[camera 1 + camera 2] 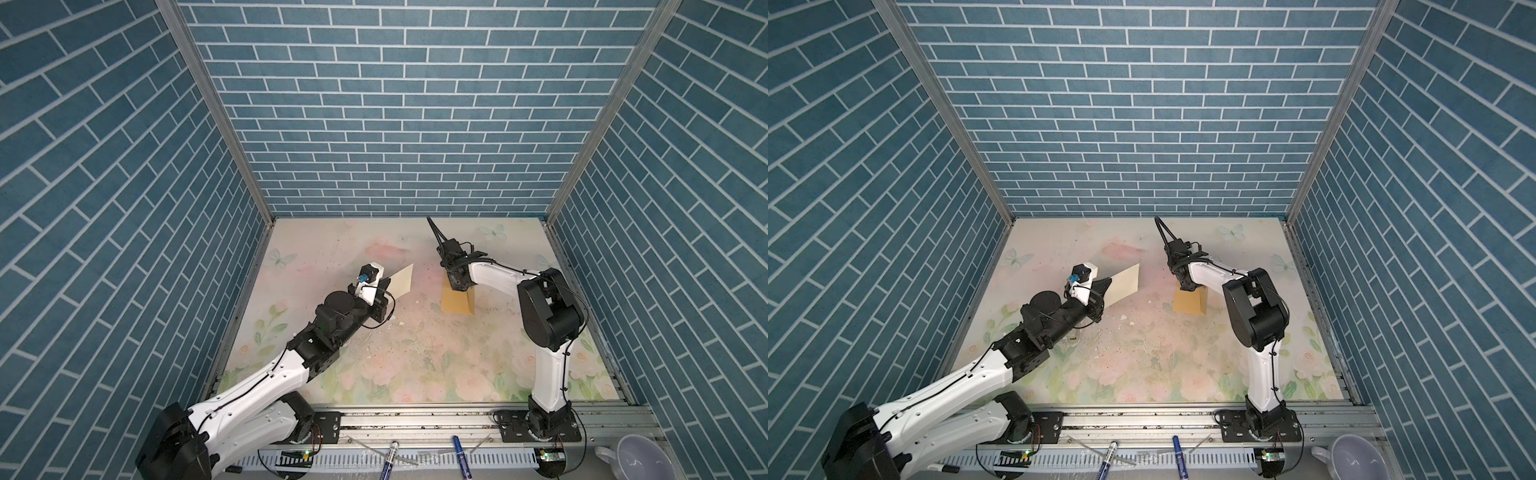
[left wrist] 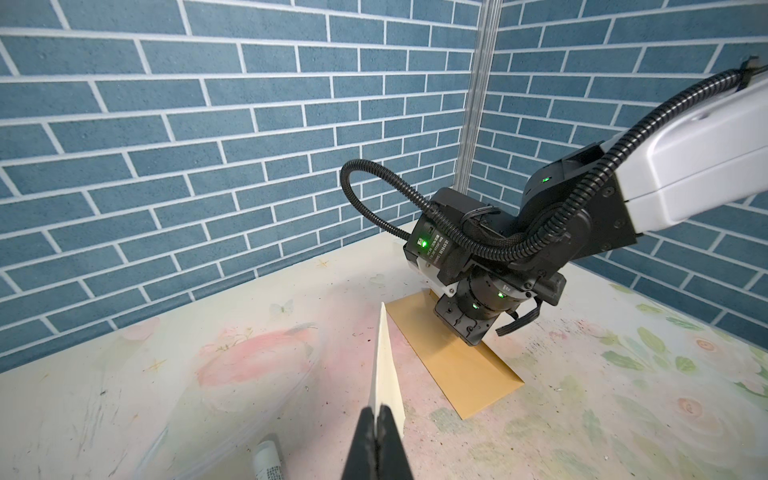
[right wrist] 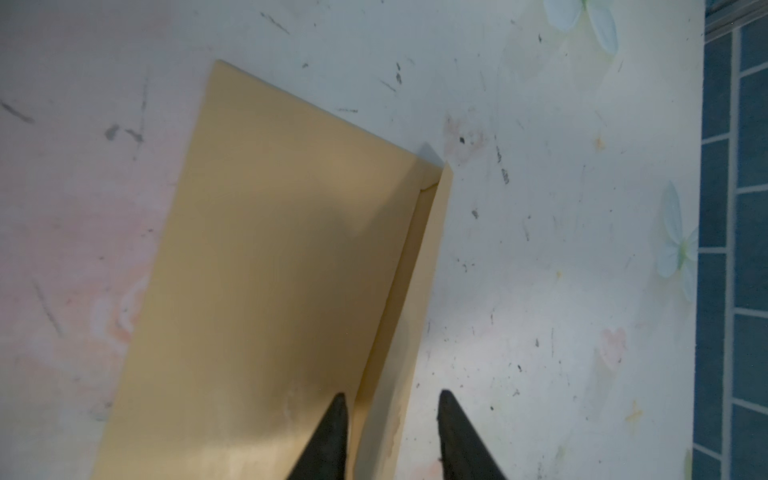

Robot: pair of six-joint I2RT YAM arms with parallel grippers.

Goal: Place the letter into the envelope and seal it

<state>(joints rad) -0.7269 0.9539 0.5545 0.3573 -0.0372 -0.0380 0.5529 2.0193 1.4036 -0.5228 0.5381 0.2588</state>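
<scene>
Your left gripper is clamped tight on the near edge of the letter, holding it edge-up clear of the table. Your right gripper stands partly open over the envelope, which lies on the table right of centre. Its fingers straddle the raised flap without pinching it

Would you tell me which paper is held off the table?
The cream letter, pinched in the left tool; the tan envelope lies on the table.
</scene>
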